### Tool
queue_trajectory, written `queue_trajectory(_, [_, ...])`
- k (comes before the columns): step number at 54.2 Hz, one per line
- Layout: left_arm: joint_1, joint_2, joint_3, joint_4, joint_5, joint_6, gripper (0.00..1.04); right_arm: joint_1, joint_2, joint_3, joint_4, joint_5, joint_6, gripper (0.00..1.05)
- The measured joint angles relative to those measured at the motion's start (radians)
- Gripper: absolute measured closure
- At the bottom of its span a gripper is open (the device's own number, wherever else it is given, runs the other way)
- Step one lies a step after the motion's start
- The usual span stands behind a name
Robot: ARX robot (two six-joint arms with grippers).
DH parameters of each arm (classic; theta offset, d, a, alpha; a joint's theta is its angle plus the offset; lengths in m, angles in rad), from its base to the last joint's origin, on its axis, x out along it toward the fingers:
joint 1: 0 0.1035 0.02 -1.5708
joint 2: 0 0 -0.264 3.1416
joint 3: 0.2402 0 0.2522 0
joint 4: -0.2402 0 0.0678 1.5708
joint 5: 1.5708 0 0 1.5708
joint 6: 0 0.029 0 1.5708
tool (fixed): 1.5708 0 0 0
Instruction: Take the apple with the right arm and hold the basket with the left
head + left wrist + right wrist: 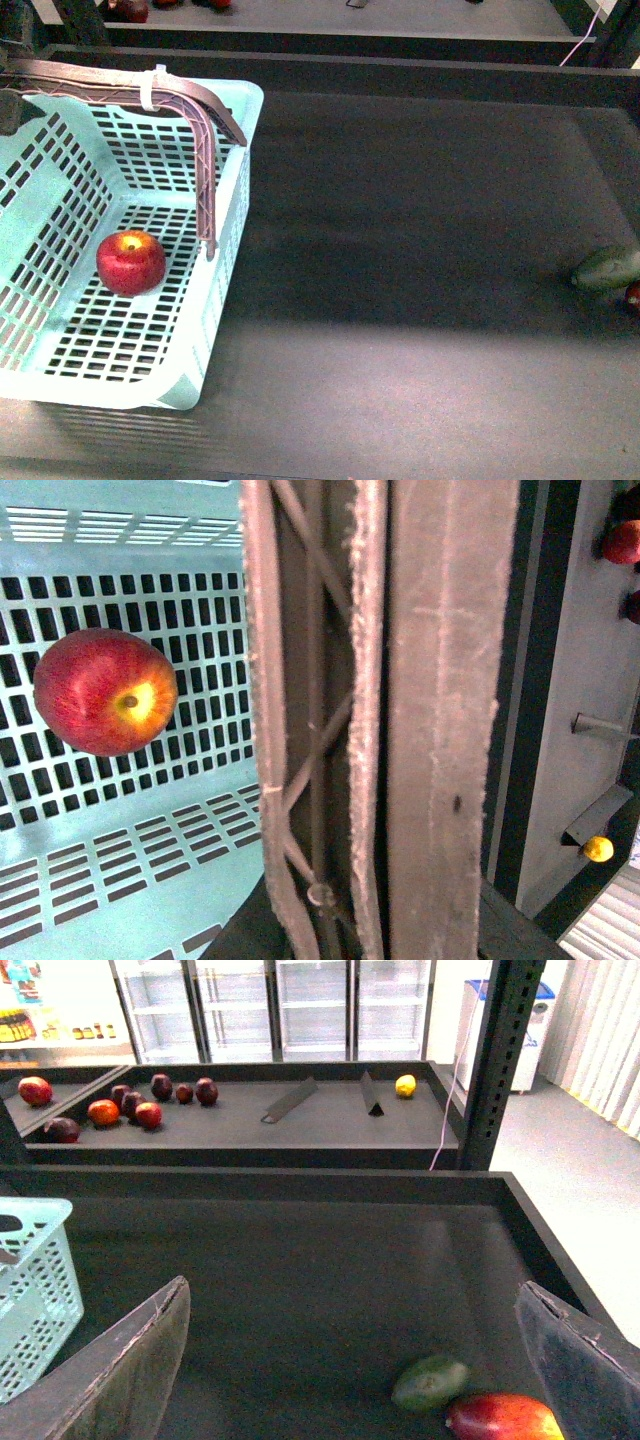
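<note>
I read this as the late stage of the job: the apple (131, 262) already lies on the slotted floor of the turquoise basket (222, 280), left of centre in the front view, stem dimple up. In the left wrist view the same apple sits at the left of the frame, and the grey-brown trussed handle (320, 730) fills the middle, very close to the lens. That closeness makes me think the left gripper is clamped on the handle, and its dark jaw tips show at the bottom edge, on either side of it.

The right gripper (360, 1360) hangs above the dark table (330, 1270) with its jaws spread wide and nothing between them. Low in that frame, right of centre, lie a dark green oblong fruit (430, 1382) and, touching it, a second red-and-yellow fruit (505, 1418), possibly another apple; it is cut by the frame edge, so I won't swear to it.

If more picking is wanted, my next move would be to lower the right arm over that red fruit, keeping clear of the green one, and leave the left arm steady.
</note>
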Motion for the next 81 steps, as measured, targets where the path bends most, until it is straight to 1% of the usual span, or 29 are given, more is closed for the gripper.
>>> queue_trajectory(3, [0.000,-0.010,-0.014,0.001,0.007,0.021,0.63,0.000,0.000,0.000,0.000,0.000,0.000,0.09])
queue_trajectory(5, [0.000,-0.018,-0.020,0.001,0.012,0.027,0.56,0.000,0.000,0.000,0.000,0.000,0.000,0.09])
queue_trajectory(6, [0.001,-0.019,-0.021,0.001,0.012,0.028,0.55,0.000,0.000,0.000,0.000,0.000,0.000,0.09])
queue_trajectory(7, [0.002,-0.023,-0.022,-0.002,0.012,0.028,0.51,0.000,0.000,0.000,0.000,0.000,0.000,0.09])
queue_trajectory(11, [0.011,-0.065,-0.023,-0.032,0.011,0.028,0.33,0.000,0.000,0.000,0.000,0.000,0.000,0.09])
queue_trajectory(12, [0.012,-0.073,-0.024,-0.036,0.011,0.028,0.30,0.000,0.000,0.000,0.000,0.000,0.000,0.09])
queue_trajectory(13, [0.014,-0.093,-0.024,-0.044,0.011,0.029,0.24,0.000,0.000,0.000,0.000,0.000,0.000,0.09])
queue_trajectory(14, [0.015,-0.102,-0.025,-0.049,0.011,0.030,0.21,0.000,0.000,0.000,0.000,0.000,0.000,0.09])
queue_trajectory(15, [0.016,-0.122,-0.027,-0.062,0.011,0.032,0.16,0.000,0.000,0.000,0.000,0.000,0.000,0.09])
queue_trajectory(18, [0.019,-0.160,-0.036,-0.084,0.011,0.034,0.07,0.000,0.000,0.000,0.000,0.000,0.000,0.09])
queue_trajectory(20, [0.021,-0.185,-0.045,-0.092,0.010,0.037,0.06,0.000,0.000,0.000,0.000,0.000,0.000,0.09])
queue_trajectory(23, [0.023,-0.242,-0.071,-0.104,0.008,0.042,0.08,0.000,0.000,0.000,0.000,0.000,0.000,0.09])
queue_trajectory(32, [0.027,-0.450,-0.155,-0.183,0.008,0.091,0.07,0.000,0.000,0.000,0.000,0.000,0.000,0.09])
queue_trajectory(37, [0.026,-0.506,-0.163,-0.196,0.004,0.109,0.07,0.000,0.000,0.000,0.000,0.000,0.000,0.09])
queue_trajectory(45, [0.026,-0.506,-0.168,-0.194,0.006,0.118,0.07,0.000,0.000,0.000,0.000,0.000,0.000,0.09])
queue_trajectory(47, [0.033,-0.511,-0.208,-0.093,0.036,0.208,0.11,0.000,0.000,0.000,0.000,0.000,0.000,0.09])
queue_trajectory(48, [0.042,-0.519,-0.254,0.023,0.069,0.263,0.15,0.000,0.000,0.000,0.000,0.000,0.000,0.09])
queue_trajectory(51, [0.057,-0.541,-0.394,0.348,0.103,0.531,0.25,0.000,0.000,0.000,0.000,0.001,0.000,0.09])
queue_trajectory(52, [0.059,-0.546,-0.417,0.396,0.103,0.602,0.27,0.000,0.000,0.000,0.000,0.001,0.000,0.09])
queue_trajectory(53, [0.061,-0.554,-0.460,0.481,0.105,0.673,0.31,0.000,0.000,0.000,0.000,0.002,0.000,0.09])
queue_trajectory(54, [0.064,-0.566,-0.508,0.574,0.107,0.808,0.35,0.000,0.000,0.000,0.000,0.002,0.000,0.09])
queue_trajectory(56, [0.066,-0.581,-0.551,0.655,0.107,0.897,0.40,0.000,0.000,0.000,0.000,0.002,0.000,0.09])
queue_trajectory(57, [0.066,-0.596,-0.585,0.719,0.107,0.996,0.44,0.000,0.000,0.000,0.000,0.002,0.000,0.09])
queue_trajectory(59, [0.066,-0.620,-0.624,0.784,0.108,1.133,0.50,0.000,0.000,0.000,0.000,0.002,0.000,0.09])
queue_trajectory(60, [0.066,-0.627,-0.633,0.797,0.108,1.164,0.52,0.000,0.000,0.000,0.000,0.002,0.000,0.09])
queue_trajectory(63, [0.067,-0.688,-0.699,0.842,0.108,1.332,0.68,0.000,0.000,0.000,0.000,0.002,0.000,0.09])
queue_trajectory(67, [0.067,-0.733,-0.769,0.848,0.109,1.407,0.86,0.000,0.000,0.000,0.000,0.002,0.000,0.09])
queue_trajectory(70, [0.067,-0.778,-0.821,0.848,0.109,1.434,1.02,0.000,0.000,0.000,0.000,0.002,0.000,0.09])
queue_trajectory(81, [0.067,-0.912,-0.925,0.826,0.109,1.451,1.02,0.000,0.000,0.000,0.000,0.002,0.000,0.09])
